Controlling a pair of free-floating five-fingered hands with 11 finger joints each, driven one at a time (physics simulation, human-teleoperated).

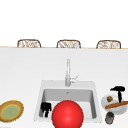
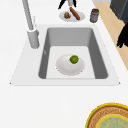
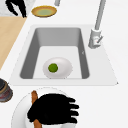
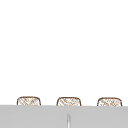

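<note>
My right hand point(image 1: 118, 90) hovers over a white plate point(image 1: 104, 101) on the counter right of the sink, fingers spread and straight, holding nothing. In the right side view this hand point(image 3: 53, 110) covers most of the plate point(image 3: 20, 110) and of the long brown stick point(image 3: 33, 96) lying on it. A small brown ball point(image 1: 109, 98) also sits on that plate. My left hand point(image 1: 45, 109) hangs at the sink's front left corner with its fingers relaxed downward and nothing in them. In the basin lies a white bowl point(image 2: 66, 67) with a green lime point(image 2: 74, 59) in it.
A large red ball point(image 1: 67, 114) hides part of the sink's point(image 1: 41, 85) front edge in the front view. The tall faucet point(image 1: 68, 71) rises at the back rim. A dark jar point(image 1: 109, 117) stands beside the white plate. A yellow-rimmed plate point(image 1: 11, 110) lies at the counter's left.
</note>
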